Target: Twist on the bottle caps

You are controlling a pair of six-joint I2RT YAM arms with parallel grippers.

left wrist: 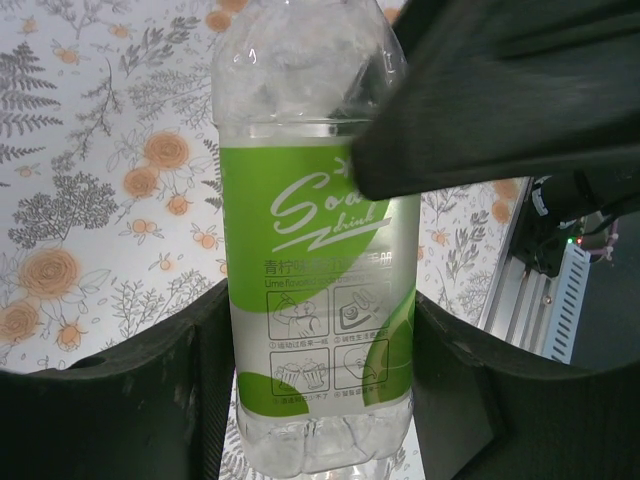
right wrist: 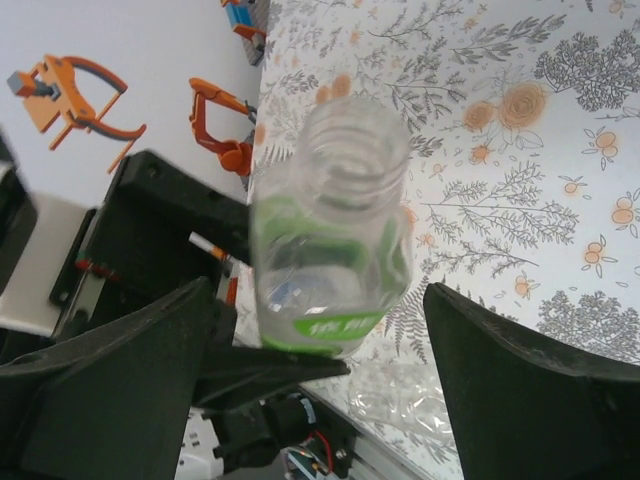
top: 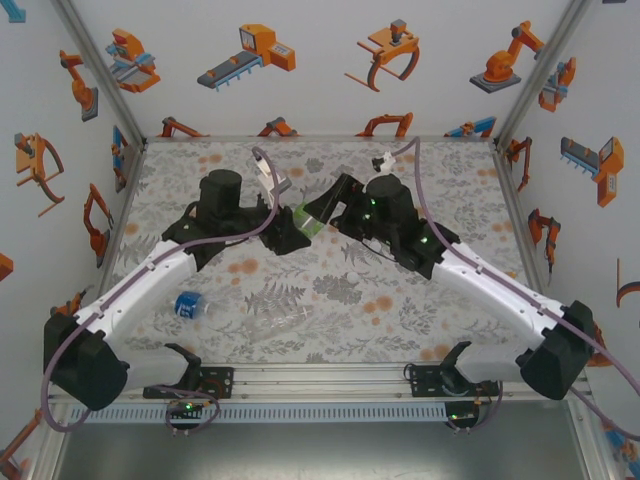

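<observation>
My left gripper (left wrist: 320, 340) (top: 287, 233) is shut on the lower body of the green-labelled bottle (left wrist: 315, 250) (top: 309, 219), held over the middle of the table. Its threaded neck (right wrist: 357, 150) is bare and points toward my right gripper (right wrist: 318, 300) (top: 336, 197). That gripper stands open, with its fingers (right wrist: 500, 370) wide on either side of the bottle's shoulder and clear of it. The bottle with the blue label (top: 189, 304) lies at the near left. The clear plain bottle (top: 285, 322) (right wrist: 400, 400) lies at the near centre. The bottle caps are out of view.
The floral tabletop (top: 420, 290) is walled at the back and both sides by white panels with orange robot pictures. A metal rail (top: 320, 375) carrying both arm bases runs along the near edge. Purple cables (top: 425, 190) hang from both wrists.
</observation>
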